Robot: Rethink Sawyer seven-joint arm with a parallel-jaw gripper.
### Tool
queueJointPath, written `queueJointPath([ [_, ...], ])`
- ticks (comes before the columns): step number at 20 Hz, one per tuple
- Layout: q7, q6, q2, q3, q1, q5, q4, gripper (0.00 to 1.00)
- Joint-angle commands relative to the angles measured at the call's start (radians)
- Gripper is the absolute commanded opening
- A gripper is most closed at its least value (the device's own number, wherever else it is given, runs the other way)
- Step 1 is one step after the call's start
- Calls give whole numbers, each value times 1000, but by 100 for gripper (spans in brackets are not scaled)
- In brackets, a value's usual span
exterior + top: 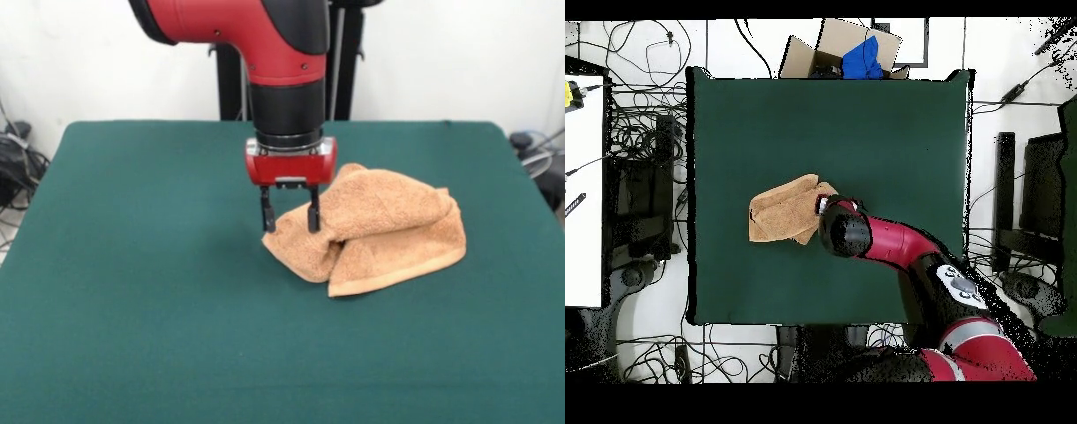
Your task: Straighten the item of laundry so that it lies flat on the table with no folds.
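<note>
The light-orange towel [380,231] lies bunched and folded over itself on the dark green table [132,265], right of centre in the front view. My gripper [290,221] points straight down with its fingers apart and nothing between them, just over the towel's left end. Its right fingertip [312,221] stands in front of the cloth. In the overhead view the towel [780,212] lies left of centre on the table [885,130], and the red arm [895,242] covers the towel's right end and hides the gripper.
A cardboard box [827,45] with a blue thing in it sits beyond the table's far edge in the overhead view. Cables lie on the floor around the table. A white surface [583,190] stands at the left.
</note>
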Motion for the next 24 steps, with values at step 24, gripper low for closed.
queueJointPath([
  [24,43,77,18,78,-3,-101,43,100],
])
